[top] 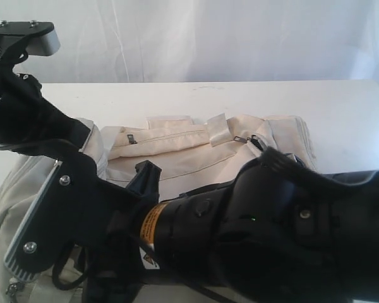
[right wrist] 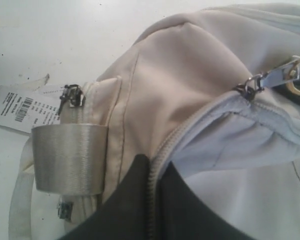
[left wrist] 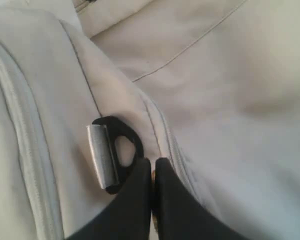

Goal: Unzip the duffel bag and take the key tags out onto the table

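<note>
The duffel bag (top: 189, 158) at the near edge of the tabletop (top: 240, 98) looks soft and floppy. The left gripper (left wrist: 152, 170) and right gripper (right wrist: 153, 167) are both clenched. I'd grab the zipper pull (right wrist: 277, 75).

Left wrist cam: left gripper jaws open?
No. The left gripper has its fingertips closed together, right beside the black-and-metal strap ring on the duffel bag.

White curtain backdrop (top: 208, 38) hanging across the far side, falling in soft vertical folds, glowing brighter toward the right; paper label (right wrist: 23, 107) lying flat, barcode and small black print showing upward, one end slipping out of sight.
</note>
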`<state>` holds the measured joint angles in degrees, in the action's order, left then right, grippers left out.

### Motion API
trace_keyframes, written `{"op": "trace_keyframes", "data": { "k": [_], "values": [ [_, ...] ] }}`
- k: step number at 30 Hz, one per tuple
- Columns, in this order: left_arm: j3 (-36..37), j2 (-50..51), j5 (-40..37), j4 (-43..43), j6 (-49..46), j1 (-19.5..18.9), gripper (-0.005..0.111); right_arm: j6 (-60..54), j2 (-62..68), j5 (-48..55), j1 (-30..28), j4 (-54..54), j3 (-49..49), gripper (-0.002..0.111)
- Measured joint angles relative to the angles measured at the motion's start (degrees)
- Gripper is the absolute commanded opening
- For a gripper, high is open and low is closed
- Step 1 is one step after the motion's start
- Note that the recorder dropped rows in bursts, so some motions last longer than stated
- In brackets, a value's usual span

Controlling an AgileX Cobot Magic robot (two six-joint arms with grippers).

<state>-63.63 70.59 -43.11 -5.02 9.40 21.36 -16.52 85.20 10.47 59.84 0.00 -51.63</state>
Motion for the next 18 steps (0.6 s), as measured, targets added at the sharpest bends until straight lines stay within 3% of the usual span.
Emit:
{"op": "trace_keyframes", "data": {
  "k": [12,14,18],
  "values": [
    [0.00,-3.79,-3.60,3.38,6.17,0.14,0.000,1.38,0.00,0.22,-0.20,0.00,-0.21,0.002],
    [0.00,-6.05,-5.45,3.80,6.17,0.14,0.000,1.48,0.00,0.22,-0.20,0.00,-0.21,0.011],
    [-0.14,-10.68,-9.31,4.46,4.42,-0.09,0.000,1.57,0.00,1.07,0.14,0.00,-0.21,0.039]
  ]
}}
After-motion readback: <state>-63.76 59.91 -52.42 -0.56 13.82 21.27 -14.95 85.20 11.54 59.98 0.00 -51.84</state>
